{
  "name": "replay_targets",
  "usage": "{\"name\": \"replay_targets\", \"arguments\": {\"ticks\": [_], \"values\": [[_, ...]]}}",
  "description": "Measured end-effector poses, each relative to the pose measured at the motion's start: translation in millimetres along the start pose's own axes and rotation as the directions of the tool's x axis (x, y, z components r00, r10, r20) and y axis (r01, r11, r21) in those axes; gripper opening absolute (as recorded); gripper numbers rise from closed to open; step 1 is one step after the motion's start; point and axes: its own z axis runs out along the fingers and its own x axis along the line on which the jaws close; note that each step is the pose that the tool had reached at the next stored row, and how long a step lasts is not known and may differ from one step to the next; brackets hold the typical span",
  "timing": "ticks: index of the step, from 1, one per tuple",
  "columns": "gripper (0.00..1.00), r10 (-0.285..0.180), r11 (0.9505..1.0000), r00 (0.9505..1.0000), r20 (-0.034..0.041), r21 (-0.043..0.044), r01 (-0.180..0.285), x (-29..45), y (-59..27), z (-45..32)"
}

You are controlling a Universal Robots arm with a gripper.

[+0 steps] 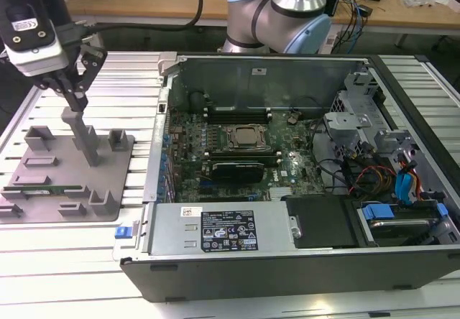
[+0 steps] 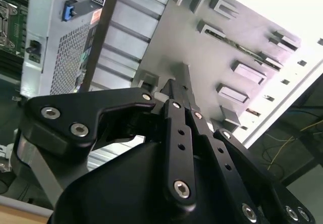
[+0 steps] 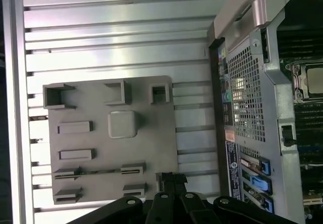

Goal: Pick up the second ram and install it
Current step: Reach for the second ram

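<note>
Green, thin second ram (image 1: 39,188) sits in matte grey fixture (image 1: 68,169)

One robot arm (image 1: 287,10), one hand (image 1: 75,105), one open computer case (image 1: 287,272), one power supply (image 1: 215,233), one processor socket (image 1: 244,138), one grey fixture plate (image 1: 115,172), one upright post (image 1: 88,143), one green ram stick (image 1: 37,188), one slatted tabletop (image 1: 65,261).

A tall post (image 1: 88,141) and low blocks (image 1: 118,141) are cluttering the fixture plate (image 1: 68,172) at the exterior view's left; bare worktop (image 1: 65,261) is lying open below it
</note>
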Motion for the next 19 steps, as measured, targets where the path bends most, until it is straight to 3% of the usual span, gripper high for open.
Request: {"name": "replay_targets", "arguments": {"ticks": [13,19], "values": [[0.08,0.0,1.0,1.0,0.0,0.0,0.0,42.5,-3.7,10.6],[0.08,0.0,1.0,1.0,0.0001,-0.0001,0.0,77.8,-7.0,25.5]]}}
